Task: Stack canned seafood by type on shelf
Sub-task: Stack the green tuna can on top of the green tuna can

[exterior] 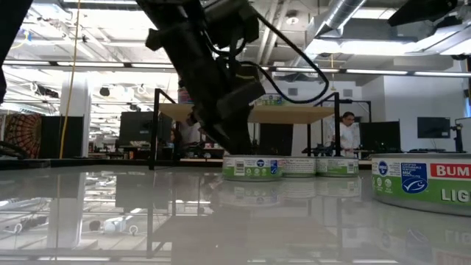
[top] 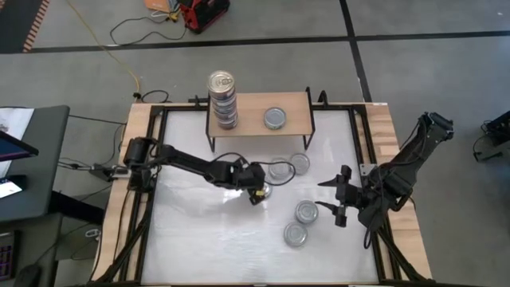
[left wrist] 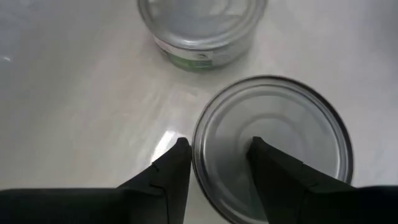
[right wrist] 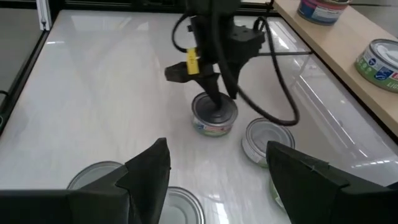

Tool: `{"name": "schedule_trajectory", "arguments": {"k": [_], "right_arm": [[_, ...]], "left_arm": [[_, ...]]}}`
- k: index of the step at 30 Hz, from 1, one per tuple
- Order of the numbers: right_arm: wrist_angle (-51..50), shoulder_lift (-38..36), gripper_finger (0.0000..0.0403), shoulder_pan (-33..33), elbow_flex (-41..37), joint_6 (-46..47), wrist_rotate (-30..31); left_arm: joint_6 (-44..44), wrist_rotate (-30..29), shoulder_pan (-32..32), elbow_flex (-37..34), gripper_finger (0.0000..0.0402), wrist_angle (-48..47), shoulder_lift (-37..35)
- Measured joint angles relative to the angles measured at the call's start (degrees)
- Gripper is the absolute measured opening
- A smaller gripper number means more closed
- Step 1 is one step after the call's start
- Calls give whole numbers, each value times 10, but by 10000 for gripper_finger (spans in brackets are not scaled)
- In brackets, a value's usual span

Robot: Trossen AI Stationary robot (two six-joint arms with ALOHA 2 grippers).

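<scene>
On the white bench (right wrist: 112, 93), the left gripper (right wrist: 214, 102) points down onto a green-labelled can (right wrist: 214, 118), its tips at the can's lid; a yellow tag shows on the arm above. A second can (right wrist: 264, 140) lies just beside it. Two more silver lids (right wrist: 99, 177) sit near the right gripper (right wrist: 217, 171), whose jaws stand apart. On the shelf (right wrist: 336, 43) a blue-labelled can (right wrist: 379, 62) rests, another (right wrist: 320, 9) farther along.

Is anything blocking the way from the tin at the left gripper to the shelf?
The left gripper straddles a tin's rim. Toward the shelf, two loose tins sit just short of its front edge; lifting over them should clear.
</scene>
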Motion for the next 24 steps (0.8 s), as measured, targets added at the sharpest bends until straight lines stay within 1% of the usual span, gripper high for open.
{"name": "schedule_trajectory", "arguments": {"k": [3,10,15,20,22,24], "right_arm": [[4,0,290,0,0,0,1],[14,0,290,-1,0,0,1],[37,0,290,-6,0,-14,1],[97,0,290,-9,0,-64,1],[120,0,290,-9,0,-86,1],[131,0,290,-9,0,-101,1]], "left_arm": [[-12,-14,-23,0,152,-24,-8],[-94,-18,-86,-1,152,-103,-31],[-133,-50,-128,-1,152,-120,-51],[-143,-85,-137,-1,152,-129,-87],[-151,-97,-130,-1,150,-136,-99],[-153,-93,-114,-1,144,-138,-102]]}}
